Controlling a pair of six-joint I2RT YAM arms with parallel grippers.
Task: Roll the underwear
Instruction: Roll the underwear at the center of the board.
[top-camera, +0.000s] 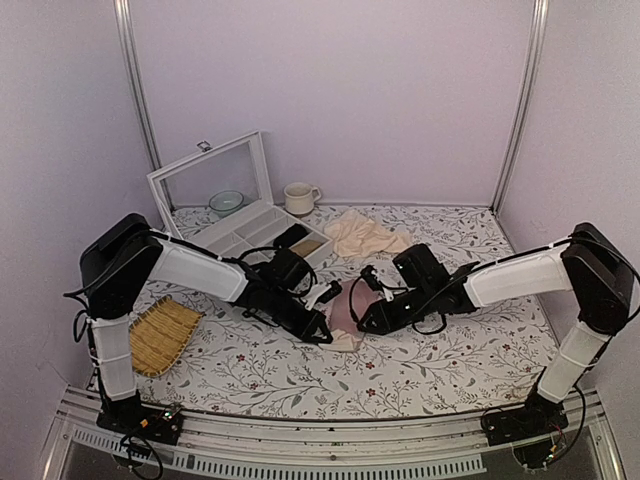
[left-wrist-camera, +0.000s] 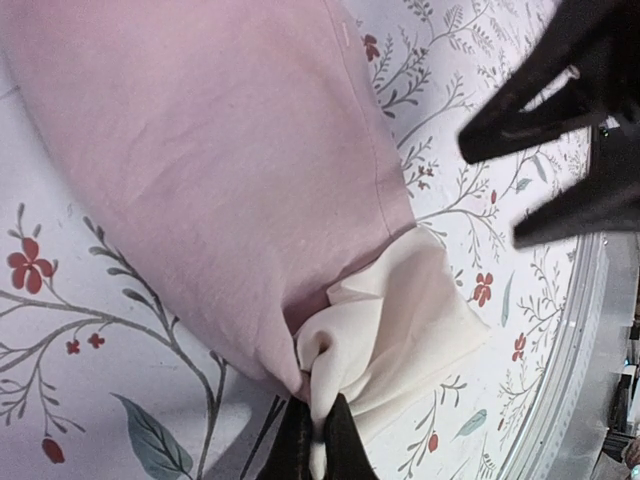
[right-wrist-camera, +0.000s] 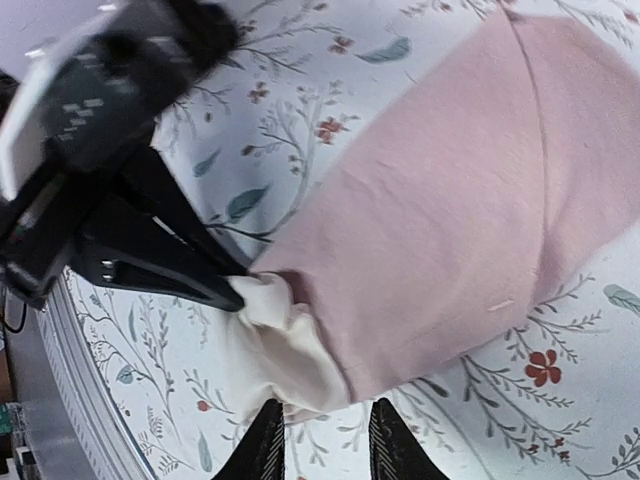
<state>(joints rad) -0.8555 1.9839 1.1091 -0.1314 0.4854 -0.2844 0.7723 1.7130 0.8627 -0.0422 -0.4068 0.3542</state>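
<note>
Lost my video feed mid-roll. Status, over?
Left claw shut on underwear, at cream waistband. Right claw open just beside. Beige cloth farther back, not blocking.

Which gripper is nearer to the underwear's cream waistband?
Left: the left gripper is shut on the waistband. The right gripper is just beside it, jaws apart.

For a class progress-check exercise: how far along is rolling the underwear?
Done: little; the underwear lies flat on the floral tablecloth. In hand: the left gripper pinches its cream waistband; the right gripper hovers open beside it. Left: no roll is visible yet.
</note>
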